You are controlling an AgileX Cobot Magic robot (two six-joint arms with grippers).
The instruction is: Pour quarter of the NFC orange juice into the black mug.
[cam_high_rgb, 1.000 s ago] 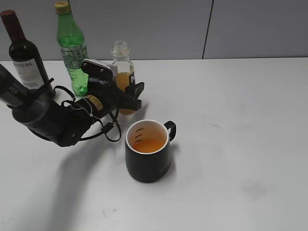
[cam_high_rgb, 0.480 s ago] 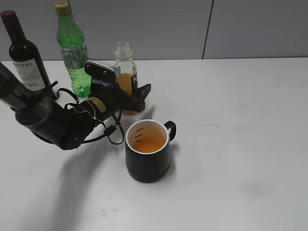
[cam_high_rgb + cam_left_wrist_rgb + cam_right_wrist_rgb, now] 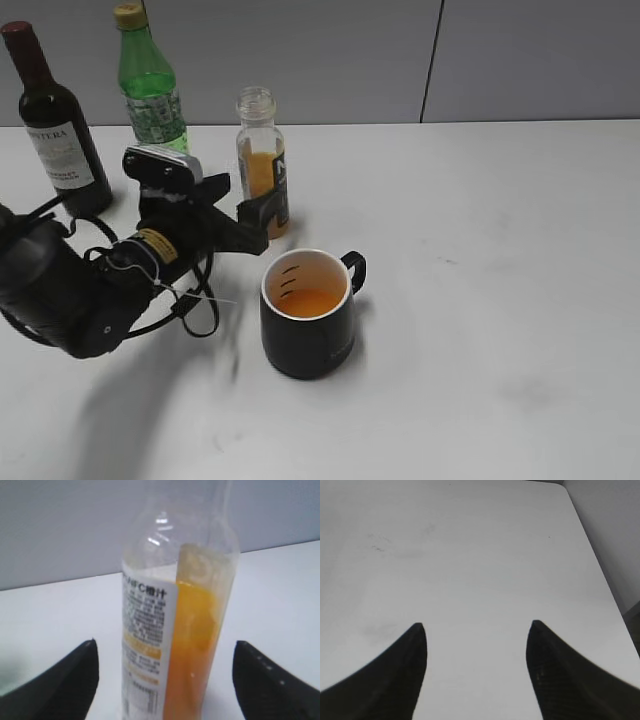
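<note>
Backed off since the earlier frame, the left gripper (image 3: 240, 205) stood wide, holding nothing. NFC orange juice (image 3: 263, 160) stood upright near the tabletop's (image 3: 500, 250) far edge, roughly half full. Black mug (image 3: 307, 312), nearer the front, held shallow orange liquid. Right gripper (image 3: 476, 650) hung parted over bare tabletop.

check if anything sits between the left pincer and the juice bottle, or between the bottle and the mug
Nothing visible does. The left pincer stands open beside the small clear plastic bottle of orange juice, with the bottle seen between its two fingers. The bare white table lies between the bottle and the squat black mug.
</note>
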